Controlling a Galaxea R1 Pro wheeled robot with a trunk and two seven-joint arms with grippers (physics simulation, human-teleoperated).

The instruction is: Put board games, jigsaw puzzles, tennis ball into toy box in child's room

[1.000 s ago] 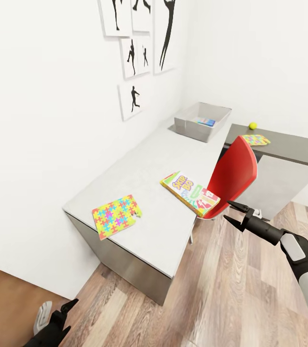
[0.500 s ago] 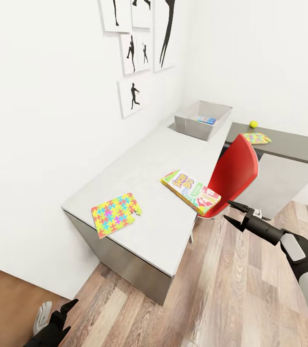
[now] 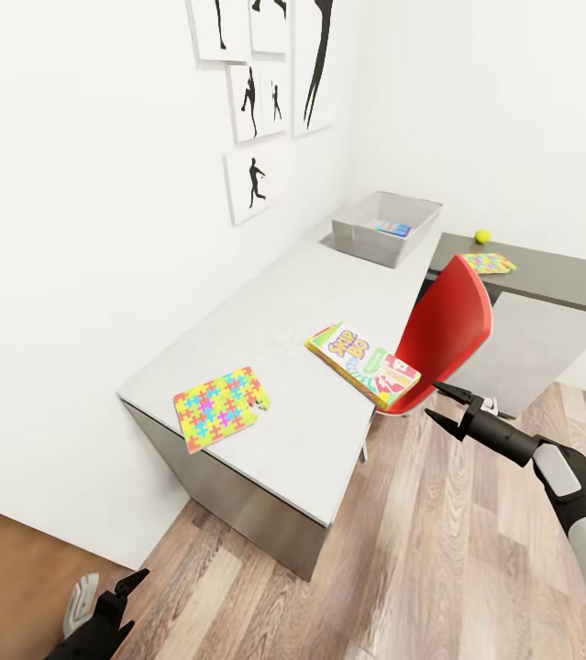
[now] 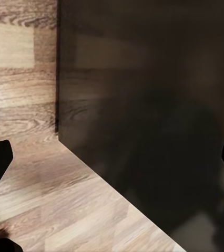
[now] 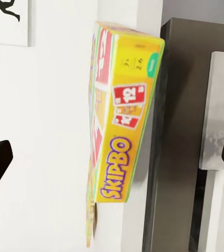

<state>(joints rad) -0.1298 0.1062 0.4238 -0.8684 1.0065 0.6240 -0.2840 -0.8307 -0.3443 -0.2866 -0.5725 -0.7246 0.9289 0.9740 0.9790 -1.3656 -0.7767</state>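
Observation:
The SKIP BO board game lies at the front edge of the light grey table; it also faces the right wrist camera. My right gripper hangs open just in front of it, off the table edge, holding nothing. One jigsaw puzzle lies on the table's near end. Another jigsaw puzzle and the tennis ball rest on the dark wing. The toy box stands at the far end with a blue board game inside. My left gripper is low by the floor, open.
A red chair stands at the table's front, right beside the SKIP BO box and my right gripper. Black silhouette pictures hang on the white wall. Wood plank floor spreads before the table. The left wrist view faces a dark panel above the floor.
The whole view shifted very slightly a second ago, so the camera moved. Both grippers and the toys hold the same places.

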